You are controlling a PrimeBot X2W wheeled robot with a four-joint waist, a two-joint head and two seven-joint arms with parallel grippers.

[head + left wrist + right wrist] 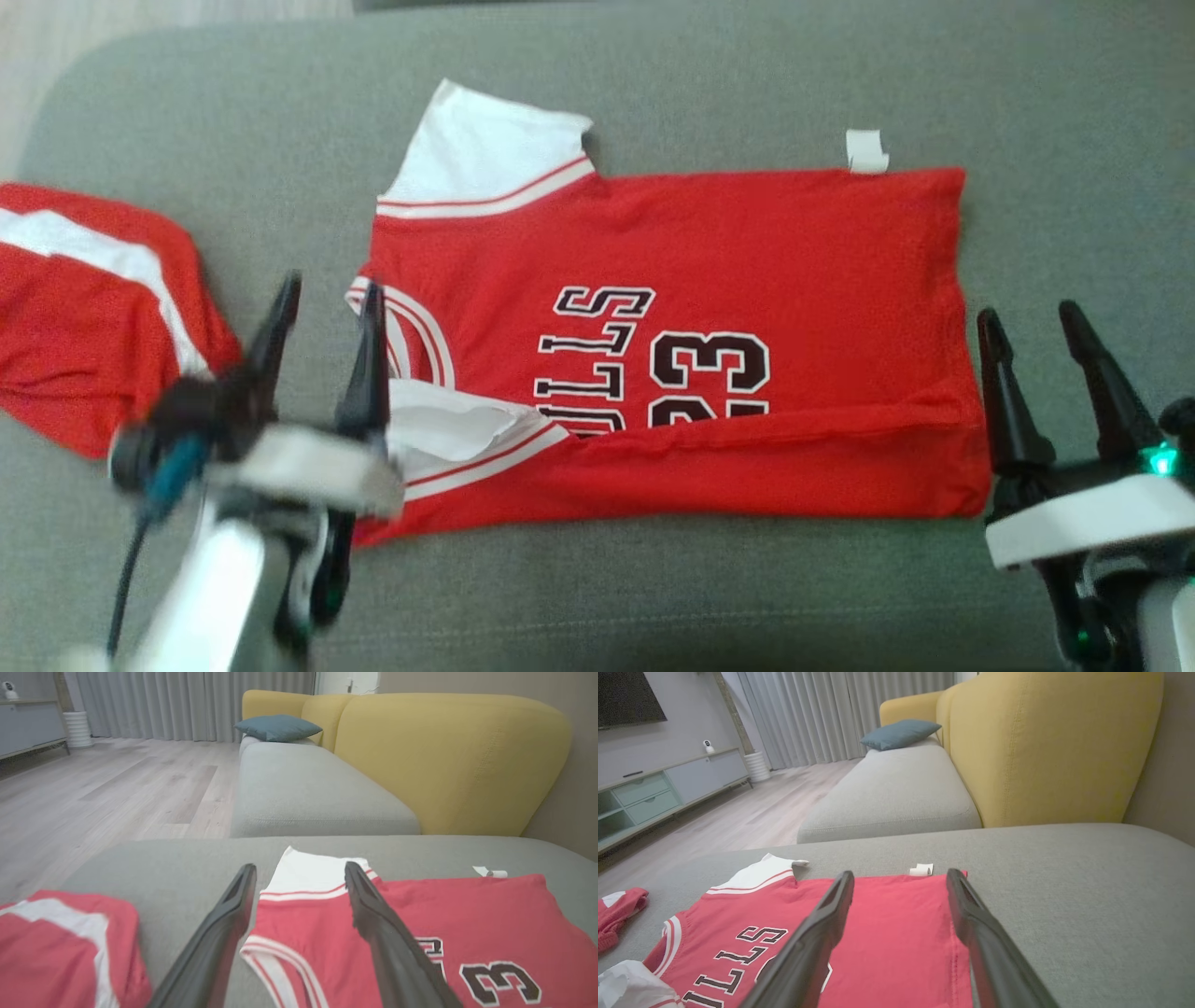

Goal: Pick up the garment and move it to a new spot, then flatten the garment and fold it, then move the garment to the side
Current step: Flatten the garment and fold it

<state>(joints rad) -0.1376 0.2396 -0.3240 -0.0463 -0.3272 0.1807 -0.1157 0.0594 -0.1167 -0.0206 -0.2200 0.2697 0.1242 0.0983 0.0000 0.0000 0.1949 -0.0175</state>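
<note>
**Red jersey half-folded on grey sofa seat, both end effectors released**

- Grey sofa seat: takes up nearly the whole head view. In the left wrist view a yellow backrest rises in the upper right of the frame.
- Red jersey: centre of the head view, lying flat with its length running left to right. The near long edge is folded up over it, and that strip covers the lower part of the black number and lettering. One white sleeve sticks out at upper left. Another lies crumpled at lower left, beside the striped neckline.
- Second red garment: left edge of the head view, bunched, with a white band. It lies apart from the jersey, with bare grey fabric between them.
- Left end effector: lower left, blurred, fingers spread with nothing between them. It is at the neckline end of the jersey. Cannot tell if it touches the cloth.
- Right end effector: lower right, fingers spread and empty, just beside the jersey's right-hand hem.
- Blue cushion: top centre of the left wrist view, on the far seat.
- White tag: upper right, at the jersey's far edge.
</note>
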